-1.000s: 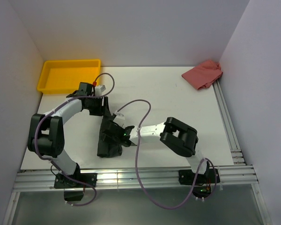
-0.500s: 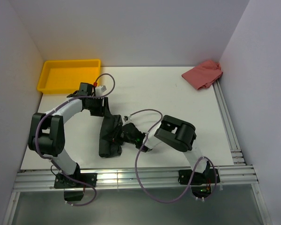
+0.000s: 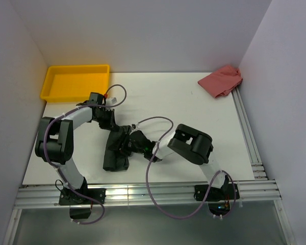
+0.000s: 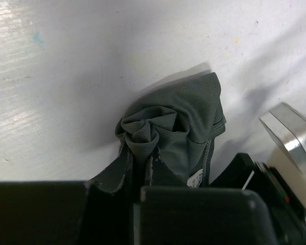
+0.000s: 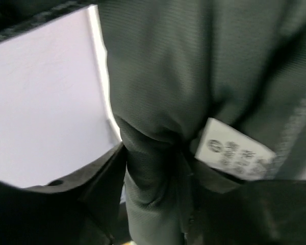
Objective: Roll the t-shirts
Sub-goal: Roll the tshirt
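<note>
One grey t-shirt (image 3: pixel 116 153), white tag (image 5: pixel 234 149) print unreadable; left gripper (image 4: pixel 138 166) pinches it shut, right gripper (image 5: pixel 153 186) straddles a fold, grip unclear

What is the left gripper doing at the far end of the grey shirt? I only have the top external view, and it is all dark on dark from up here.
Observer: In the left wrist view, the left gripper is pinched shut on a bunched fold of the t-shirt.
Operator: Has the right one got cloth too?
Observer: The right wrist view shows a fold of the shirt running down between the fingers of the right gripper. I cannot tell whether they clamp it.
Operator: Any label showing?
Observer: Yes, a white label lies just beside that fold, with its print facing the camera.
</note>
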Controlling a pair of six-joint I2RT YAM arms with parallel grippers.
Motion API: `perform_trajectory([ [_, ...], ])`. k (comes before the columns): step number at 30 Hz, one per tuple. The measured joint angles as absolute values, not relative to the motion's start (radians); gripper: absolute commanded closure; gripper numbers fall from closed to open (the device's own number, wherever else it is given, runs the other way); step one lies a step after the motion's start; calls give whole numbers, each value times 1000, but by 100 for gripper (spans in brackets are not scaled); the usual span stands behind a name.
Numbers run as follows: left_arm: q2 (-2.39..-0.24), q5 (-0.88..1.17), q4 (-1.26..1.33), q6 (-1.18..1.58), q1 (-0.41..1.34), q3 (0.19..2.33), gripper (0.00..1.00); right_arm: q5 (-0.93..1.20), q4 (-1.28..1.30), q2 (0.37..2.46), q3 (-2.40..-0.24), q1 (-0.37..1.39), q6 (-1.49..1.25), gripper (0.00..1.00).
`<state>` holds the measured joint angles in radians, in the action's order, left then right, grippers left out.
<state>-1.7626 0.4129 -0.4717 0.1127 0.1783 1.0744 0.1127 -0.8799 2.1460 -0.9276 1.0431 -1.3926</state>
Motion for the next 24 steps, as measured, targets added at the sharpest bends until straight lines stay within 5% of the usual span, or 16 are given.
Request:
perform_trajectory([
  [7, -1762, 380, -469, 117, 180, 1076, 100, -44, -377, 2053, -1117, 1093, -1301, 37],
  [24, -1755, 345, -474, 121, 190, 1076, 100, -382, 437, 2041, -1473, 1201, -1243, 33],
])
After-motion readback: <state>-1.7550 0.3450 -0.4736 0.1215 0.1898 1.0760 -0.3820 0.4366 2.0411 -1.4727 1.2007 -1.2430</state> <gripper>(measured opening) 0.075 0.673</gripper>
